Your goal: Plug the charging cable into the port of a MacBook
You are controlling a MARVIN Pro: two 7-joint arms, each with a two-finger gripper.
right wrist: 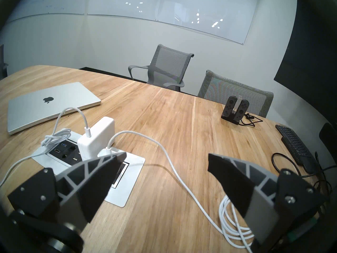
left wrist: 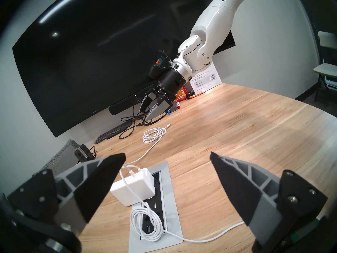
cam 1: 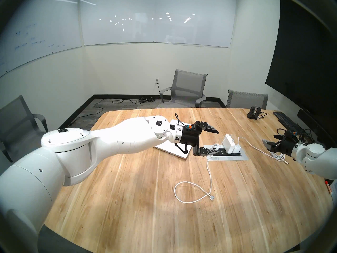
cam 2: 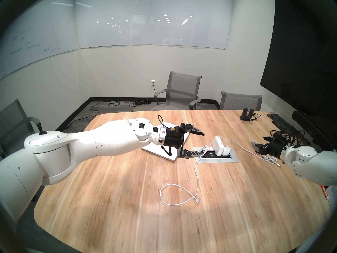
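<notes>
Left gripper (cam 1: 209, 141) hangs wide open w/ nothing in it, above the table (cam 1: 127, 192) just right of the laptop (cam 1: 182, 155), fingers aimed sideways at approx 3 o'clock toward the power brick (cam 1: 228, 143). Right gripper (cam 1: 269, 145) also wide open and empty, parked well off at the table's right side, over the coiled second white cord (cam 1: 277, 156) — not the one wanted.

Charging cable (cam 1: 210, 174) runs from the brick, bunches on the grey outlet plate (cam 1: 242, 158), then drops toward 6 o'clock in the head view and curls into a loop. Its small flat connector (cam 1: 211, 198) lies on bare wood at the loop's near end, well apart from both grippers and from the laptop.

Key relation: connector sits at approx 6 o'clock from the left gripper, lower and nearer the robot; left arm looks the closer of the two. Connector's long axis seems to run roughly 10-to-4 in the head view, though too small to be sure. The gripper would likely need to tip down and come back toward the robot to pinch it.

Laptop is closed, logo up per the right wrist view (right wrist: 48, 99). Port not visible in any view, so its edge can't be told.
</notes>
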